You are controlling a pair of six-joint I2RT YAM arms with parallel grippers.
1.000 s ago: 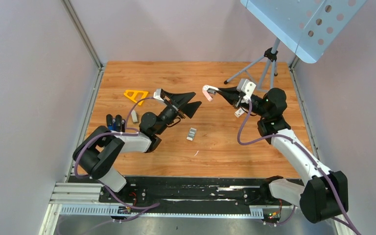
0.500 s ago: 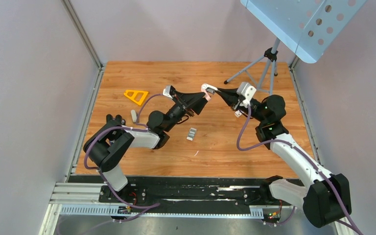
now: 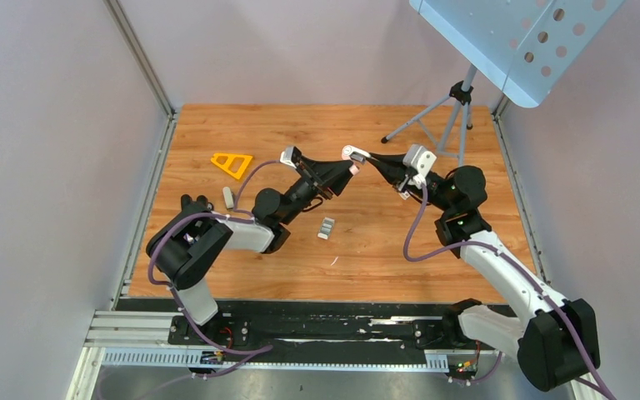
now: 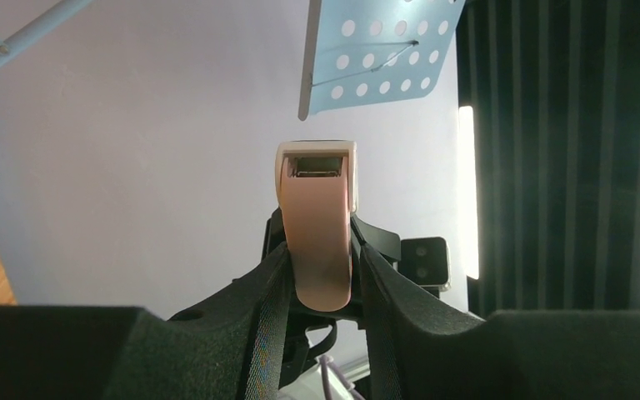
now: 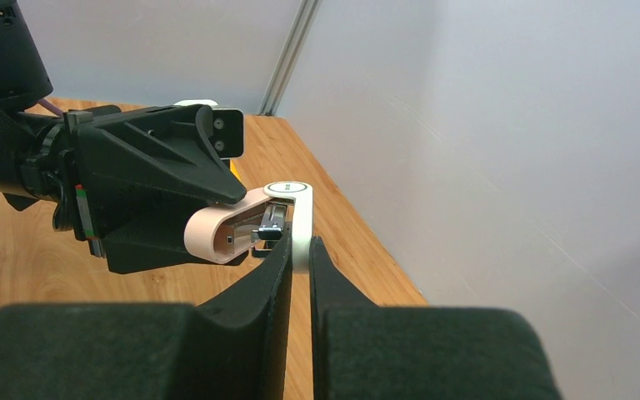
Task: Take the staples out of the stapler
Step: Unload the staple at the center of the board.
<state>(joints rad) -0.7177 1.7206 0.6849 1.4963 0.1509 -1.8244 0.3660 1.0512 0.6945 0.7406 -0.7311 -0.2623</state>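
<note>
Out by the desk's point(image 3: 242, 275) left edge sat an orange triangular piece point(image 3: 232, 163) and a small grey piece point(image 3: 227, 197), neither one in play. Moving in, the left gripper point(image 4: 323, 258) was up off the desk, its fingers point(image 4: 271, 279) closing on both flanks of the pink arm point(image 4: 317, 208), not yet pinching it as far as the wrist view showed. Below it, near the middle of the desk, lay two little grey blocks point(image 3: 327, 227). Those looked like staple strips already out, though they were too small to be sure. Then the stapler point(image 3: 351, 155) itself was held in the air above the far half of the desk, hinged open between the two arms, with its metal magazine point(image 5: 268, 227) exposed. On the other side the right gripper point(image 5: 300, 250) had its fingers all but pressed together, nipping the thin white arm point(image 5: 302, 208). Off at the far right corner stood a tripod point(image 3: 433, 117). So the stapler was lifted, opened and gripped on the white half only. Whether staples were left in that magazine couldn't be made out, and emptying it looked like the job remaining.
</note>
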